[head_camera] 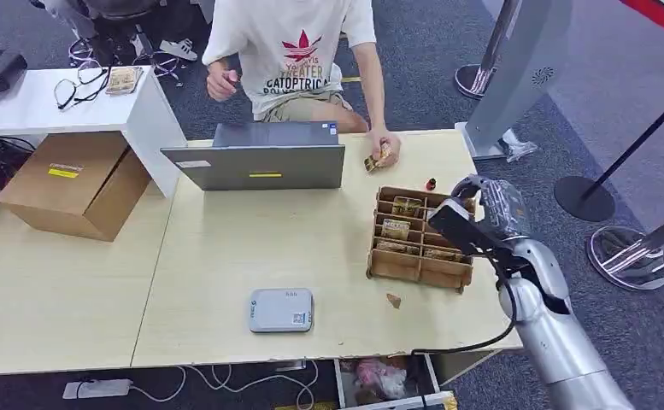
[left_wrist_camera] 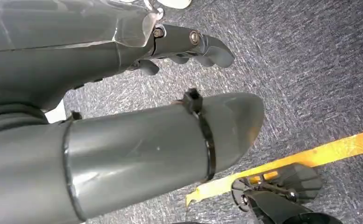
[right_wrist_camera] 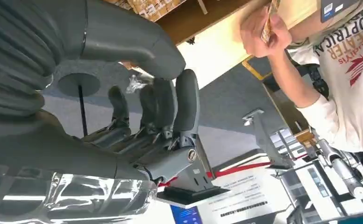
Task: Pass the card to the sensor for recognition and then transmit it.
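Note:
A wooden card rack [head_camera: 420, 270] stands on the right side of the light table [head_camera: 243, 243], with several cards [head_camera: 406, 206] upright in its slots. My right hand [head_camera: 484, 207] hovers at the rack's far right corner; in the right wrist view this hand [right_wrist_camera: 163, 116] has its fingers bent towards the thumb, holding nothing. The grey flat sensor [head_camera: 281, 309] lies near the table's front edge, left of the rack. Across the table a person holds some cards [head_camera: 378, 157] in one hand [right_wrist_camera: 259, 32]. My left hand [left_wrist_camera: 188, 44] hangs over the carpet, holding nothing.
An open laptop [head_camera: 255, 162] sits at the table's far side. A small brown scrap [head_camera: 393, 300] lies in front of the rack, a tiny dark object [head_camera: 431, 184] behind it. A cardboard box [head_camera: 72, 184] and white side table [head_camera: 20, 107] are left; stanchion bases [head_camera: 584, 198] right.

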